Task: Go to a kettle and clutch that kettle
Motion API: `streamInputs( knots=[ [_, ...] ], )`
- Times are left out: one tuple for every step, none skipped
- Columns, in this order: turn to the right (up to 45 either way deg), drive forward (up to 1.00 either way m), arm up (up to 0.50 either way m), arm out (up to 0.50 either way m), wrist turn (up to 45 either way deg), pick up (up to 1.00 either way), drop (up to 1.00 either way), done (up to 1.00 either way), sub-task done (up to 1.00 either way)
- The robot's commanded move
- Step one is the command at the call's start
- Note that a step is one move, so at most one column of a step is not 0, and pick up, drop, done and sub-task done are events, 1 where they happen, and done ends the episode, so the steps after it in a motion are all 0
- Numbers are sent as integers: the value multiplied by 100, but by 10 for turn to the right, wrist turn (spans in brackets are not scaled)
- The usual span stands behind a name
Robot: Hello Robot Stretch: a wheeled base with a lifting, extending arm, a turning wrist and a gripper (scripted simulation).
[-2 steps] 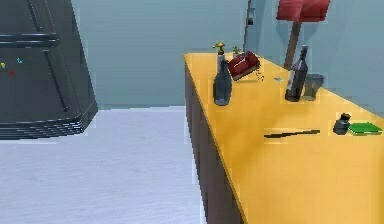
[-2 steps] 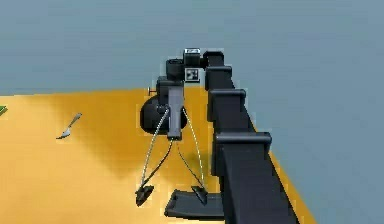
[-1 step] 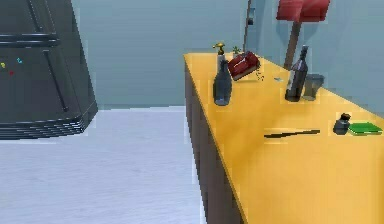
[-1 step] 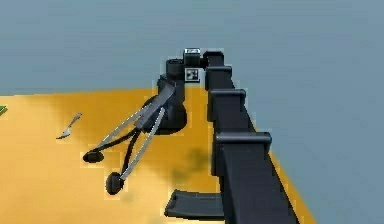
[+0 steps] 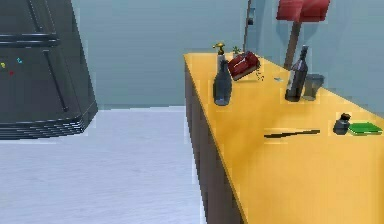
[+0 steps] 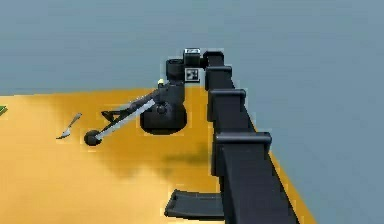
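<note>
A dark rounded vessel [image 6: 165,116] stands on the yellow countertop [image 6: 60,175] in the arm side view, just left of the arm's dark bar [image 6: 238,140]. The gripper [image 6: 97,136] reaches out from its dark body [image 6: 176,72] beside the white marker squares [image 6: 195,56]. Its thin fingers [image 6: 125,109] slant down-left across the counter past the vessel. I cannot tell whether the gripper holds anything. In the forward view a red and dark thing [image 5: 243,65] lies far along the same counter [image 5: 270,170].
A fork [image 6: 68,125] lies left of the fingertips, and a flat dark thing [image 6: 195,206] near the bottom. The forward view has two dark bottles [image 5: 222,84] [image 5: 297,77], a cup [image 5: 314,86], a knife [image 5: 292,132], a green pad [image 5: 366,128], a dark fridge [image 5: 40,70] and open floor [image 5: 110,170].
</note>
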Motion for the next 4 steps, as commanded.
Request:
streamInputs(
  knots=[
    [0, 0, 0, 0, 450, 0, 0, 0, 0],
    [0, 0, 0, 0, 210, 0, 0, 0, 0],
    [0, 0, 0, 0, 0, 100, 0, 0, 0],
    [0, 0, 0, 0, 0, 0, 0, 100, 0]
  ],
)
